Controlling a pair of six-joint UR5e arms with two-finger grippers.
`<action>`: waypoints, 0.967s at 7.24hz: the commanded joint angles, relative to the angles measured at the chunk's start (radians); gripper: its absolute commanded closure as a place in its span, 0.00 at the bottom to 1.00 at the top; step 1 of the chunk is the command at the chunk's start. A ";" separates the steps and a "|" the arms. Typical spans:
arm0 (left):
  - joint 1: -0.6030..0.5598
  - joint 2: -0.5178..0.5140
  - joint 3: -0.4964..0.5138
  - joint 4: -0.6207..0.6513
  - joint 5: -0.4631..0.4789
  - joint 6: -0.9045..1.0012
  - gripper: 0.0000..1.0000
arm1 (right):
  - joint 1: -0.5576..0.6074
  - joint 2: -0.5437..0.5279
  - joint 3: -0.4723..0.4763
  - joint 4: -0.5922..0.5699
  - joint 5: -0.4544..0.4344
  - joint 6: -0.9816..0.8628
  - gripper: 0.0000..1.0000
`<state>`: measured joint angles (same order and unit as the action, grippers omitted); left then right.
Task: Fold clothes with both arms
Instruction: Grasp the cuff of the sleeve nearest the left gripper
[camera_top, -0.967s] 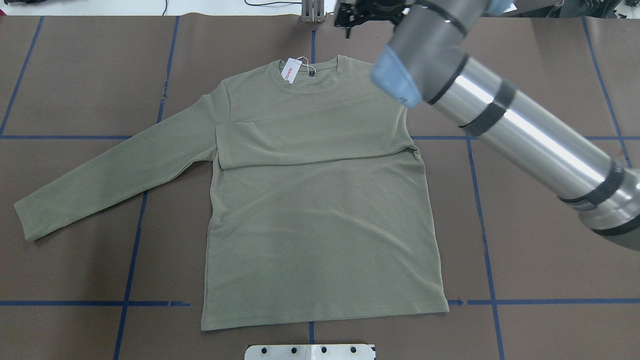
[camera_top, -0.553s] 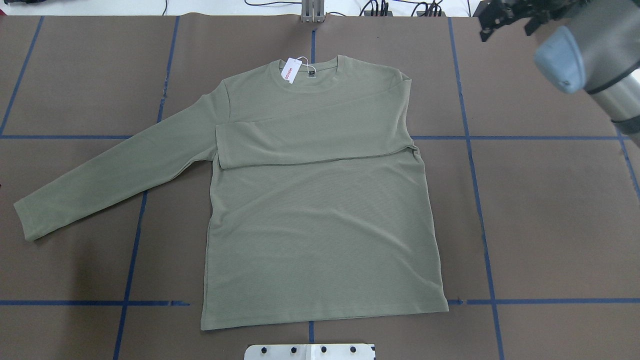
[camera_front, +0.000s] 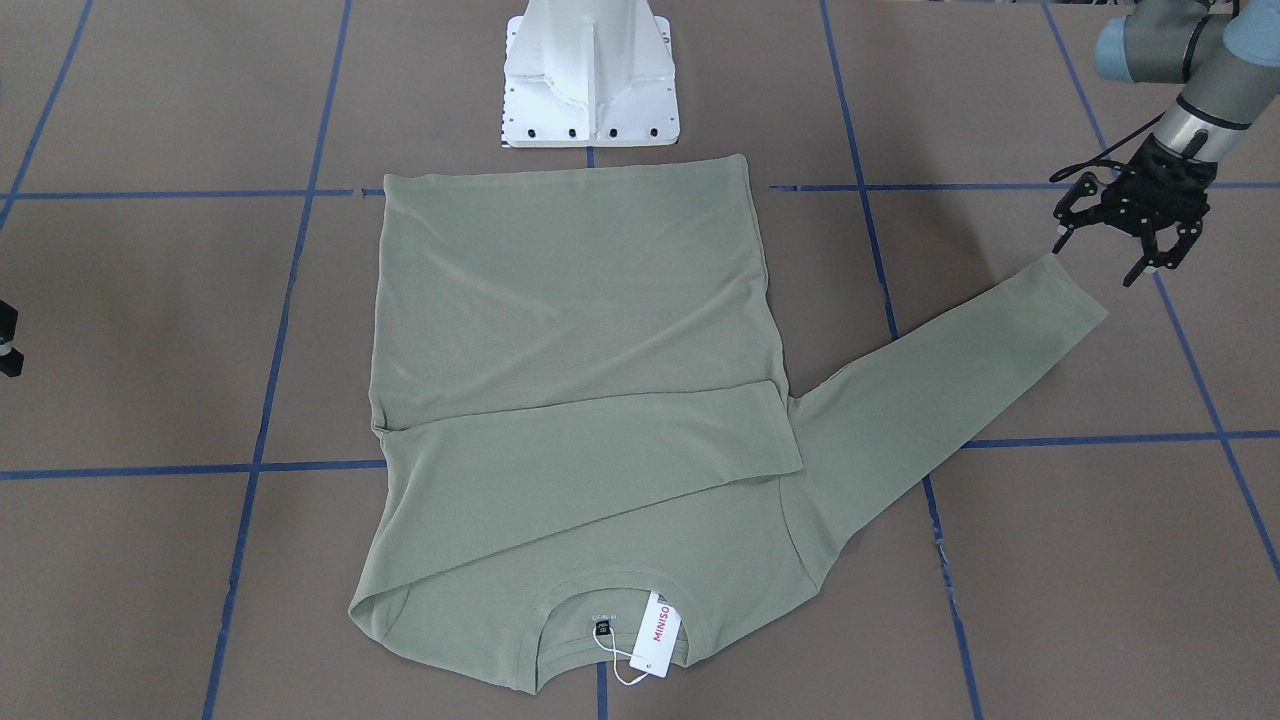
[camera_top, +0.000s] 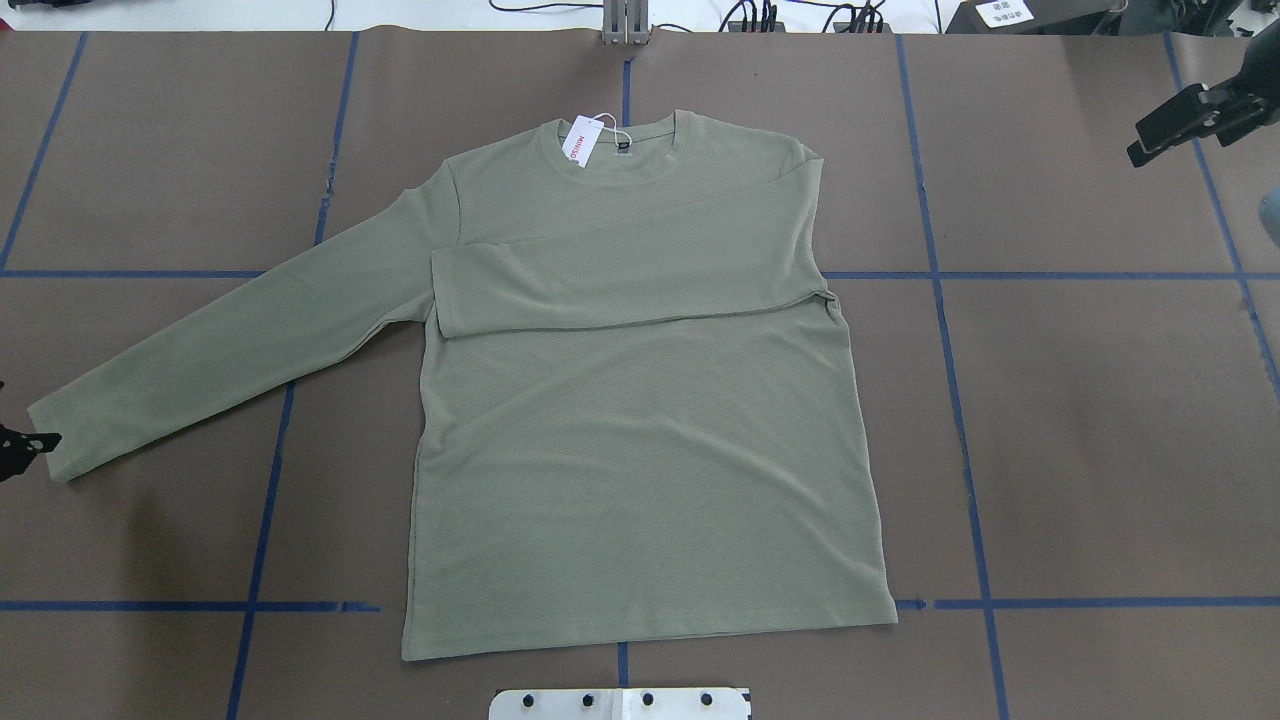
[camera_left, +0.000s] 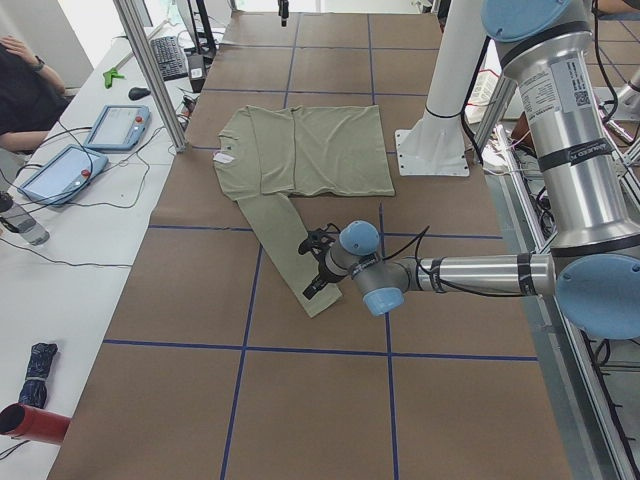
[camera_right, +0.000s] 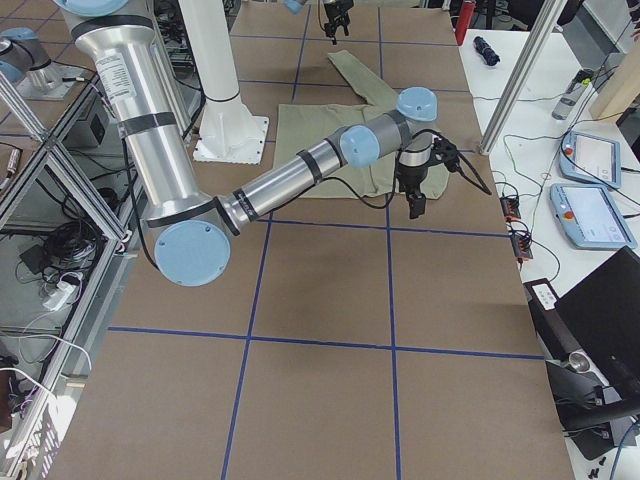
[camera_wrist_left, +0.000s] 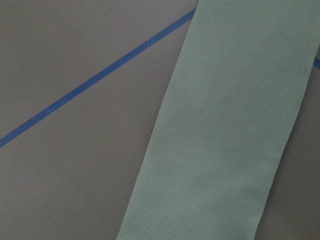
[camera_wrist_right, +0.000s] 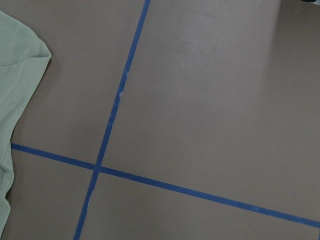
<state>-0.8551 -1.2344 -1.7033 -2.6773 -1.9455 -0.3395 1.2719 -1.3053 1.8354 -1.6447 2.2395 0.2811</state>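
The shirt (camera_top: 640, 450) lies flat in the middle of the table (camera_top: 1100, 450), collar toward the top of the overhead frame, hem at the bottom. The folded sleeve (camera_top: 620, 280) sits across the chest. The free sleeve (camera_top: 230, 340) runs out to the lower left, almost to the frame edge.

Over in the front-facing view, upper right, there's the left gripper (camera_front: 1105, 258): jaws spread wide, nothing between them, hovering just beside the cuff (camera_front: 1075, 290). One fingertip is right at the cuff's corner, but above the cloth, not touching it.

The white hang tag (camera_front: 660, 620) rests at the collar. Blue tape lines (camera_top: 1050, 275) cross the brown cover, and the white pedestal base (camera_front: 590, 80) stands just past the hem. A side bench (camera_left: 60, 250) carries two control tablets (camera_left: 115, 127).

The right gripper (camera_top: 1170, 125) is well apart from the garment, upper right of the overhead shot and cut off by the edge, with its jaws open. The left wrist view shows only ribbed sleeve cloth, the table cover and parts of two tape lines, no fingers.
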 joint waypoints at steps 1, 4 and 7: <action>0.072 0.003 0.020 -0.003 0.065 0.000 0.00 | 0.003 -0.017 0.007 0.008 -0.001 0.000 0.00; 0.139 0.001 0.047 -0.006 0.106 0.002 0.00 | 0.003 -0.019 0.007 0.008 -0.003 0.001 0.00; 0.151 0.004 0.047 -0.009 0.117 0.004 0.81 | 0.003 -0.019 0.008 0.009 -0.003 0.001 0.00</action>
<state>-0.7058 -1.2319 -1.6572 -2.6843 -1.8312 -0.3362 1.2748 -1.3238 1.8428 -1.6354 2.2366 0.2821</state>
